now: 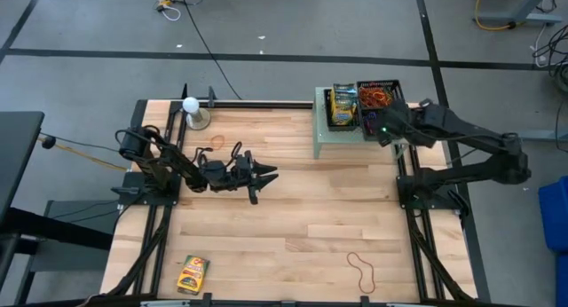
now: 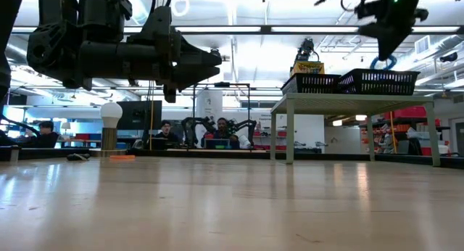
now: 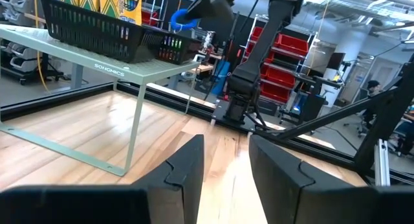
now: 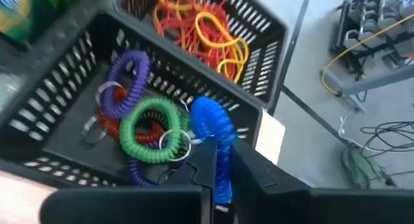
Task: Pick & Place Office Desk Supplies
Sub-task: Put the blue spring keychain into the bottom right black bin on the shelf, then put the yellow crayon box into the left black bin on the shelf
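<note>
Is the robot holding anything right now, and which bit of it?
Yes. The right gripper is shut on a blue coiled loop, pinching its upper end above the black basket. The left gripper is open and holds nothing.

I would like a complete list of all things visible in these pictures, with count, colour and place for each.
Wooden table: one, light wood, under both arms.
Small pale green stand: one, at the table's far right corner.
Black mesh baskets: three on the stand, one on the left and two on the right, one behind the other.
Crayon boxes: several, yellow-green, in the left basket; one more on the table's near left.
Rubber bands: many, red, orange and yellow, in the far right basket; one tan loop on the table's near right.
Spiral coil keyrings: green, purple, red, in the near right basket.
Blue spiral coil: one, in the right gripper.
White light bulb: one, on a small stand, far left.
Left gripper: open, above mid-table.
Right gripper: shut on the blue coil, above the baskets.
</note>
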